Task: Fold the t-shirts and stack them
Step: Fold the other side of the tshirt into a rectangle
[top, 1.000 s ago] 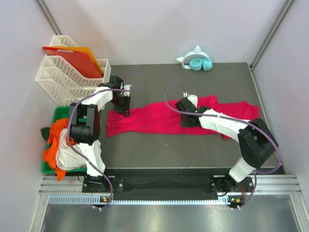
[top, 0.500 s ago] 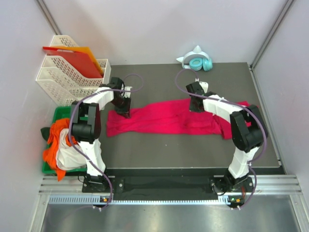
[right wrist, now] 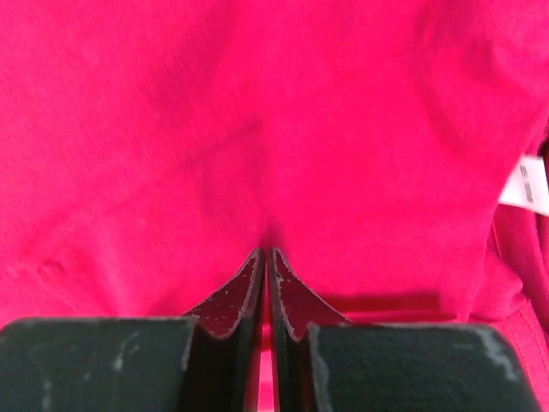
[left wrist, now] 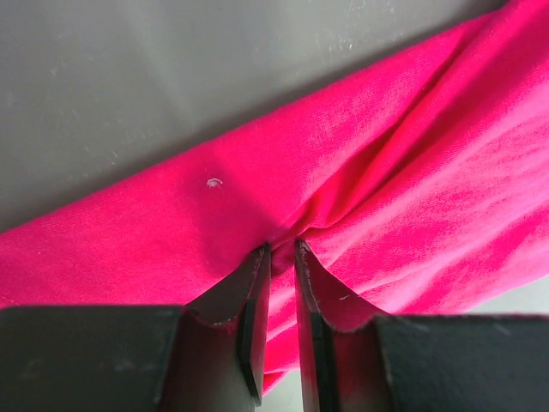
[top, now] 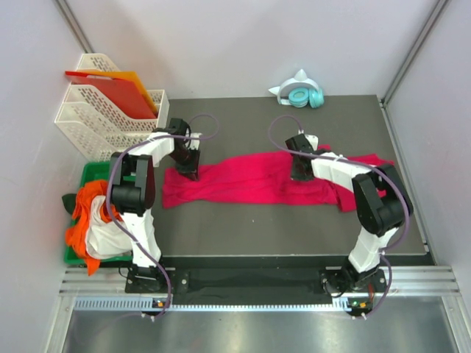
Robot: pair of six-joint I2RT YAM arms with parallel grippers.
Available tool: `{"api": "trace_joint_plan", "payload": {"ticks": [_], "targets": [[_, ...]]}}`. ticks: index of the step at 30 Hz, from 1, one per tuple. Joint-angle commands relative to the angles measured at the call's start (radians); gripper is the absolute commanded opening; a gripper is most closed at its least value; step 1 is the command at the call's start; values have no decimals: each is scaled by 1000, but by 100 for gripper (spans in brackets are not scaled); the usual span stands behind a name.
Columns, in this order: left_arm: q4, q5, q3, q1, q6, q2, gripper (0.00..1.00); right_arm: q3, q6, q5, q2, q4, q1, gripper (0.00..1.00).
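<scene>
- The soft crimson-pink cotton t-shirt (top: 243,184) lies as a long rumpled band across the middle of the dark grey table mat (top: 294,224), running from 9 o'clock to 3 o'clock.
- My left gripper (left wrist: 281,251) sits at the band's 10 o'clock corner. Its fingers are narrowly apart, pinching a ridge of cloth between them.
- My right gripper (right wrist: 267,254) is midway across the band's width, just past the band's middle toward 3 o'clock. Its fingers are pressed almost together on what looks like a thin pucker, with the small white neck label (right wrist: 525,184) off at its 3 o'clock.
- Risk: the right-hand bite looks shallow, so a lift could let the cloth slip out and drop that side.
- Risk: the band is bunched in layers, so either pinch may hold only the top one, and pulling could then drag a twisted fold rather than spread it.
- Risk: uneven pulling could stretch the shirt crooked or slide it toward the 3 o'clock edge of the mat.
- Change: a second ago my right gripper was nearer 6 o'clock on the shirt with its fingers wider. It has since moved a little toward 2 o'clock and closed.
- Change: my left gripper has kept its place and pinch.
</scene>
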Motion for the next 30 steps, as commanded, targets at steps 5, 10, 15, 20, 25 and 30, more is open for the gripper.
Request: {"api": "trace_joint_plan", "payload": {"ticks": [5,10,15,20,25,30], "targets": [[-2,-2,24,-4,5,35,22,-107,23,5,-137,18,44,4],[-2,-8,25,-4,8,38,22,-156,35,21,-215,-3,72,3],[-3,-11,25,-5,8,41,22,-178,37,24,-263,-38,101,2],[-7,-17,30,-7,8,41,22,-204,63,4,-257,-52,130,2],[-7,-25,32,-7,8,25,21,-204,80,49,-275,-63,141,2],[30,-23,29,-1,-13,-71,22,-74,58,90,-323,-43,77,9]]}}
